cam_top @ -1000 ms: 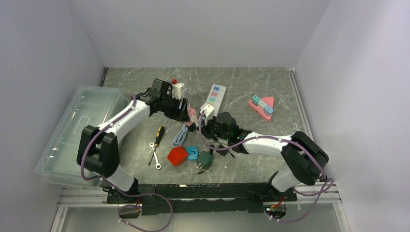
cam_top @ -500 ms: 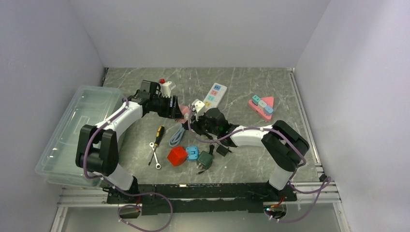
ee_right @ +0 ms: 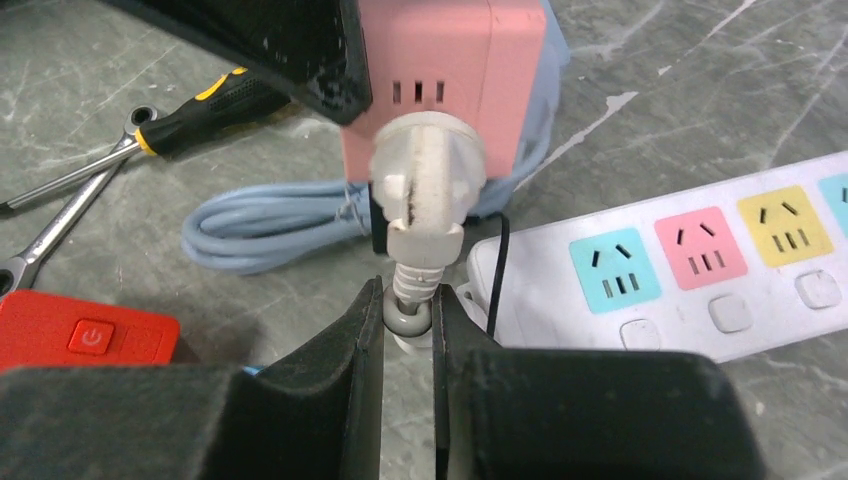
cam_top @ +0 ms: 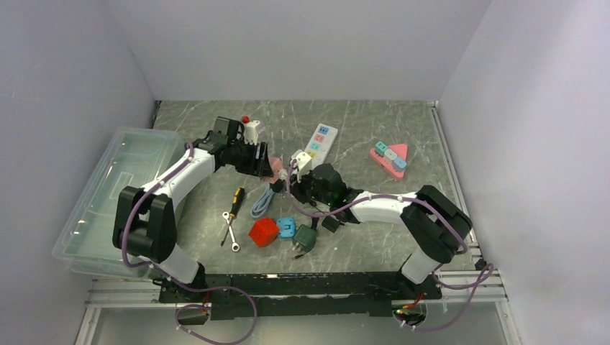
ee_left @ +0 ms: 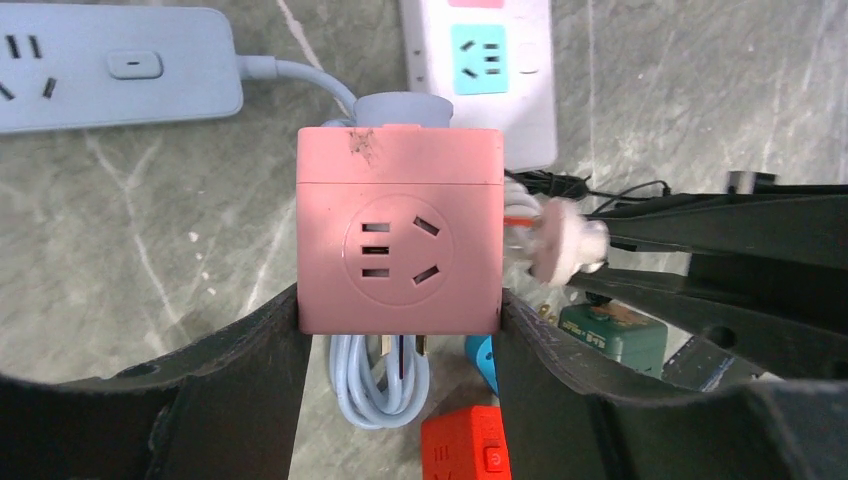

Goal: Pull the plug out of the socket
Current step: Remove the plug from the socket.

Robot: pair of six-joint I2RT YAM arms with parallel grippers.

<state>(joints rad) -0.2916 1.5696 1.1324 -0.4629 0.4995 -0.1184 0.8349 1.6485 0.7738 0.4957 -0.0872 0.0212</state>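
A pink cube socket [ee_left: 398,245] is clamped between the fingers of my left gripper [ee_left: 398,310] and held above the table. A white round plug [ee_right: 425,190] sits at the cube's side face [ee_right: 450,70]. In the left wrist view the plug [ee_left: 558,240] stands a small gap off the cube. I cannot tell if its prongs are still in. My right gripper [ee_right: 408,315] is shut on the plug's ribbed cord end. In the top view the cube [cam_top: 272,167] lies between the left gripper [cam_top: 262,161] and the right gripper [cam_top: 296,180].
A white power strip with coloured sockets [cam_top: 319,141] lies behind the grippers. A coiled blue cable [cam_top: 265,203], a screwdriver [cam_top: 235,198], a wrench [cam_top: 230,231], a red cube [cam_top: 264,231], and blue [cam_top: 286,227] and green [cam_top: 305,237] adapters lie below. A clear bin [cam_top: 108,194] is at the left, a pink strip [cam_top: 390,158] at the right.
Both grippers, with the cube and plug between them, shifted left and then a little back to the right. The right arm's elbow swung inward.
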